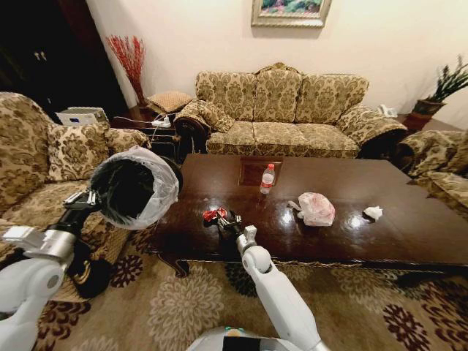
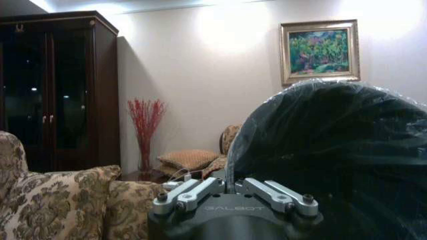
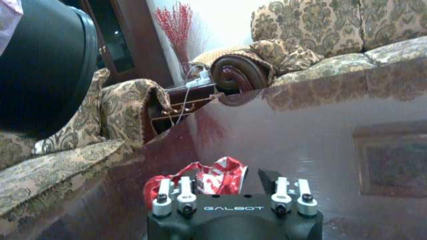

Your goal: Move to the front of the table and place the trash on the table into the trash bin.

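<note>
Fingers of my right claw (image 3: 227, 186) stand apart on either side of the small crumpled red-and-white wrapper (image 1: 214, 213), which lies on the near left part of the large dark glossy wooden desk (image 1: 344, 241); in the right wrist view the red foil sits between the pads, touching the desk, and I cannot tell whether either pad presses on it.

My left claw (image 2: 227, 192) is clamped on the rim of the small round black trash bin with a translucent white liner bag (image 1: 135, 186), holding it tipped in the air beside the desk's left end, over the patterned armchair (image 1: 44, 157).

Farther out on the desk, a clear plastic bottle with a red cap (image 1: 268, 179) stands upright near the square inlay. A pinkish-white plastic bag bundle (image 1: 316, 208) lies to its right, and a small white paper ball (image 1: 374, 213) rests beyond that, well apart from the wrapper.
</note>
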Tool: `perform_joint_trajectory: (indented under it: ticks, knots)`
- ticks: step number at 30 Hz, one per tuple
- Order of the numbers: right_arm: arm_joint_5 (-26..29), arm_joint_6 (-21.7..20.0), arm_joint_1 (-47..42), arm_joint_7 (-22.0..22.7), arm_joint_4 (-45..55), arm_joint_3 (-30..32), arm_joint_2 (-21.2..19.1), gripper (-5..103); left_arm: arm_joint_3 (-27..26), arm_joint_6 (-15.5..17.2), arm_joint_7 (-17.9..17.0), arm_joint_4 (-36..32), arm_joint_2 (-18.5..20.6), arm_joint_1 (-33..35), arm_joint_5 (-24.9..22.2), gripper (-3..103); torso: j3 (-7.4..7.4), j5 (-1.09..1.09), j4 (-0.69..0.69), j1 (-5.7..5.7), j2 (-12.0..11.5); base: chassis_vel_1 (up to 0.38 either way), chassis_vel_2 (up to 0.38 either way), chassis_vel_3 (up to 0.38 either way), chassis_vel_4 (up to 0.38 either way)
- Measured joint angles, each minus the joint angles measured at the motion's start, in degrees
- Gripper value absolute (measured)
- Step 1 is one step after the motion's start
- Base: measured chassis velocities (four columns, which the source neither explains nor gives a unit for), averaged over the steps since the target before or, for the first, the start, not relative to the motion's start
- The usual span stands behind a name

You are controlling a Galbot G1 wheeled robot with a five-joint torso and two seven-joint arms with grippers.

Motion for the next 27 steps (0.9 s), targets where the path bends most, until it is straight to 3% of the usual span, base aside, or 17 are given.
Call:
perform_joint_trajectory:
  ticks: [2, 4, 5, 7, 8, 10, 13, 27]
  knots:
    - [0.5, -0.2, 0.3, 0.2, -0.5, -0.2, 0.3, 44, 0.0, 0.0, 0.0, 0.1, 0.0, 0.0, 0.0, 1, 0.00, 0.00, 0.00, 0.00, 0.0, 0.000, 0.000, 0.000, 0.000]
    - [0.6, -0.2, 0.4, 0.3, -0.7, -0.2, 0.4, 44, 0.0, 0.0, 0.0, 0.1, 0.0, 0.0, 0.0, 1, -0.01, 0.01, 0.01, 0.00, 0.0, 0.000, 0.000, 0.000, 0.000]
    - [0.7, -0.2, 0.6, 0.4, -1.0, -0.1, 0.5, 34, 0.1, 0.0, 0.0, 0.1, 0.0, -0.1, 0.0, 1, -0.01, 0.00, 0.00, 0.00, 0.0, 0.000, 0.000, 0.000, 0.000]
    - [0.7, -0.2, 0.6, 0.5, -1.0, 0.0, 0.5, 34, 0.2, 0.0, 0.0, 0.1, 0.0, -0.1, 0.0, 1, -0.01, 0.00, 0.00, 0.00, 0.0, 0.000, 0.000, 0.000, 0.000]
    - [0.9, -0.4, 0.6, 0.7, -1.1, 0.0, 0.5, 22, 0.3, 0.0, 0.0, 0.1, 0.0, -0.1, 0.0, 1, 0.00, 0.00, 0.00, 0.00, 0.0, 0.000, 0.000, 0.000, 0.000]
    - [1.0, -0.4, 0.6, 0.7, -1.1, 0.0, 0.5, 22, 0.3, 0.0, 0.0, 0.1, 0.0, -0.1, 0.0, 1, 0.00, 0.00, 0.00, 0.00, 0.0, 0.000, 0.000, 0.000, 0.000]
    - [1.1, -0.9, 0.7, 0.8, -1.0, 0.1, 0.2, 10, 0.4, 0.0, 0.0, 0.2, 0.0, -0.1, 0.0, 1, -0.01, 0.00, 0.00, 0.00, 0.0, 0.000, 0.000, 0.000, 0.000]
    - [2.0, -0.9, 0.2, 0.9, 0.4, 0.7, -0.4, 9, 1.2, 0.0, -0.1, 0.4, 0.6, -0.3, -0.1, 1, 0.00, 0.00, 0.01, 0.00, 0.0, 0.000, 0.000, 0.000, 0.000]
